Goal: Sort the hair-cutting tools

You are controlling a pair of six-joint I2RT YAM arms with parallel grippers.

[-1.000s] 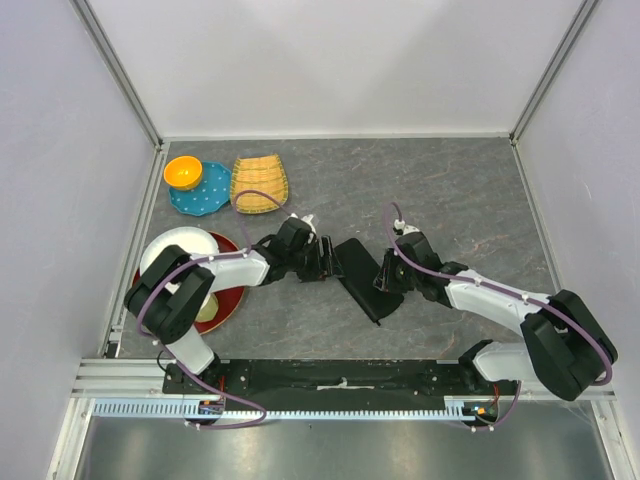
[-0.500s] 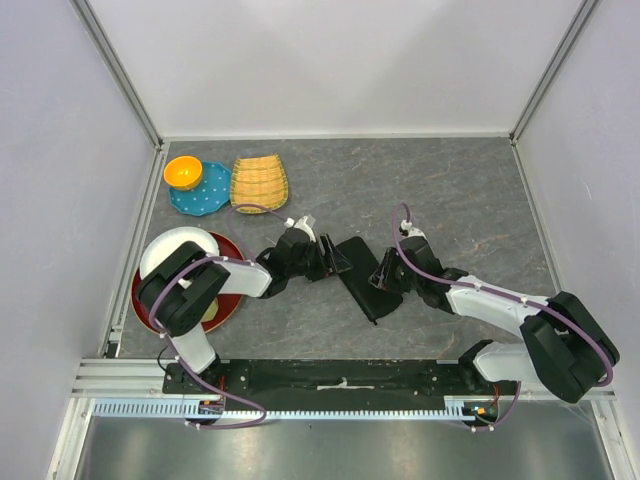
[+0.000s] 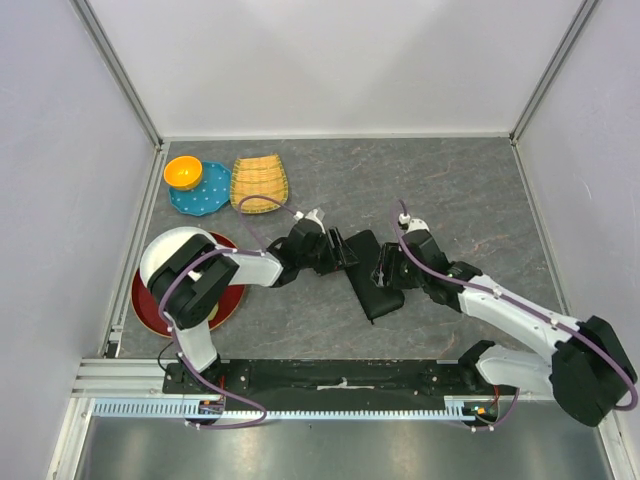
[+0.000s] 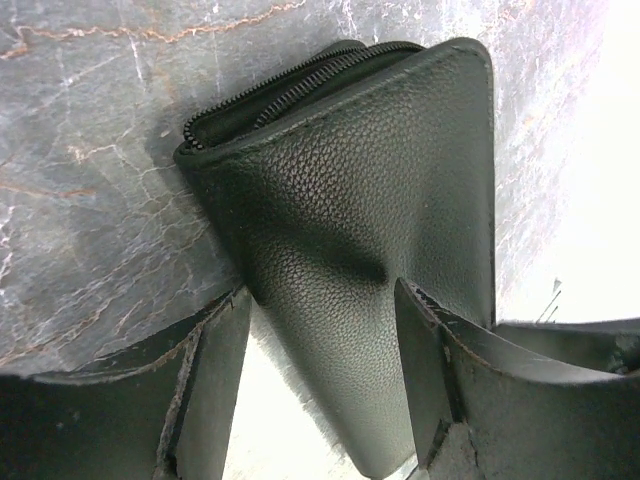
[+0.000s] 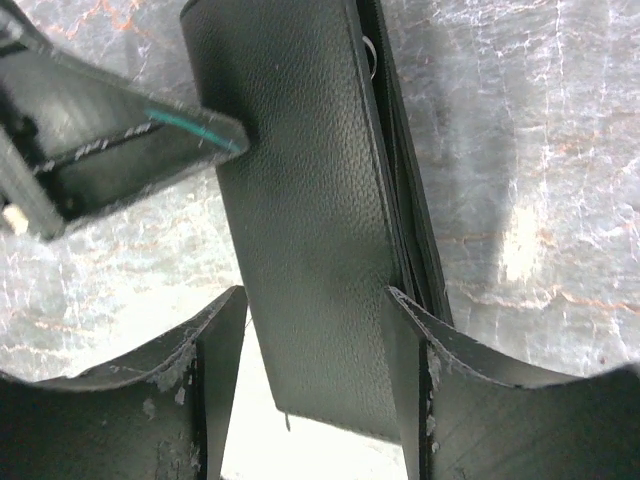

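Observation:
A flat black zip case lies mid-table, its zip partly open along one edge. My left gripper is at its far-left end, jaws open and straddling the leather cover. My right gripper is at its right side, jaws open above the top flap, with inner layers showing beside it. The left gripper's finger touches the flap's edge in the right wrist view. The scissors and the comb are hidden from every view.
A red plate carrying a white bowl sits at the left edge. A blue plate with an orange bowl and a wicker basket stand at the back left. Grey walls enclose the table.
Both grippers have closed in on the case from either side. The left gripper moved right onto its end and the right wrist swung over it. The case shifted slightly right.

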